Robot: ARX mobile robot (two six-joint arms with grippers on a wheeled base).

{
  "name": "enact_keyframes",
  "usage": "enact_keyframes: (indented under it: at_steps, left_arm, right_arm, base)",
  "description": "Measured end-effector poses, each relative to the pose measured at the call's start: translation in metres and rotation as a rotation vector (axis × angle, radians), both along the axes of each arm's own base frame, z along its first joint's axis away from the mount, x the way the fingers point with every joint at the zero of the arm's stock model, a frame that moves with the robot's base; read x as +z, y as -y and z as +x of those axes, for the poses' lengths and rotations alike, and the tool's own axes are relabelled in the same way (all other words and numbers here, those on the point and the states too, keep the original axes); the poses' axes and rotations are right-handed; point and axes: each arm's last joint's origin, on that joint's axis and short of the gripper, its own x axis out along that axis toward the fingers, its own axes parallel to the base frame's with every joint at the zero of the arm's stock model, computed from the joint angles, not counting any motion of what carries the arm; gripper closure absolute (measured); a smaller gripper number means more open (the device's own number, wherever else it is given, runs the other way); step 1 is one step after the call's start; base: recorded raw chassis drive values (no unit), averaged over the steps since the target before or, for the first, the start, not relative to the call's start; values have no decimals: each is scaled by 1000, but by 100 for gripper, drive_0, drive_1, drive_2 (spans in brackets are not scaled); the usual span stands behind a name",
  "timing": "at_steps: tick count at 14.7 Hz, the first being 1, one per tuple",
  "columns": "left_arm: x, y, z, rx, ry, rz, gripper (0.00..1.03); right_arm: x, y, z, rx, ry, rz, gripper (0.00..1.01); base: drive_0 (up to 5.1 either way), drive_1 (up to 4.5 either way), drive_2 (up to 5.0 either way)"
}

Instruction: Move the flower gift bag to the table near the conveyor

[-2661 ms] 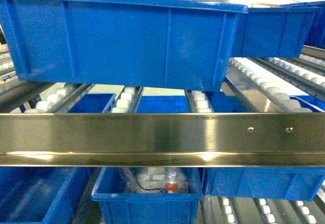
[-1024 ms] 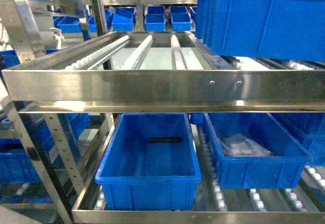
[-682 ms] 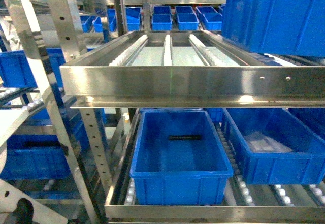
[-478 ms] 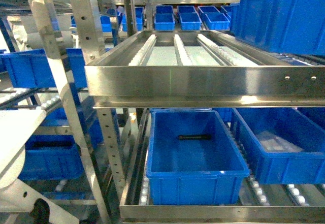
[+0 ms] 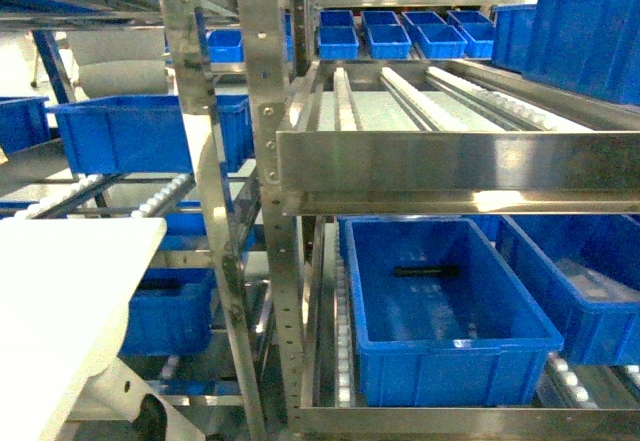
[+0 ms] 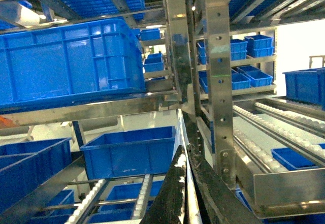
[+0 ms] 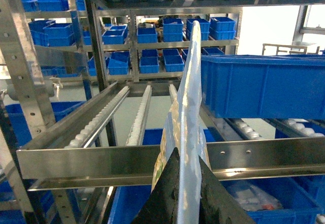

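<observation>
In the right wrist view the flower gift bag [image 7: 190,82] stands edge-on, glossy pale blue with a floral print on its left face. My right gripper [image 7: 187,153] is shut on its lower edge. My left gripper [image 6: 185,147] is shut on a thin white edge [image 6: 181,127] that looks like a bag's rim; little else of it shows. The steel conveyor [image 5: 450,161] with white roller lanes fills the head view's right. A corner of the white table [image 5: 60,301] lies at the lower left. Neither gripper appears in the head view.
Blue bins sit on the rack: one [image 5: 440,311] on the lower shelf, another [image 5: 150,131] at left, a large one [image 7: 264,84] beside the bag. Perforated steel uprights [image 5: 265,161] stand between table and rack.
The head view has swung left: the rack and its blue bins slid to the right, and the white table came into view at the lower left.
</observation>
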Motion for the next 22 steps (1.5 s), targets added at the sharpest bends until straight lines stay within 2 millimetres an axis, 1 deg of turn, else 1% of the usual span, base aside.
enact_keyframes:
  at_steps: [22]
  left_arm:
    - [0,0,0,-1,-1,0,101]
  right_arm:
    - [0,0,0,0,-1,0,98]
  base:
    - [-488,248,248]
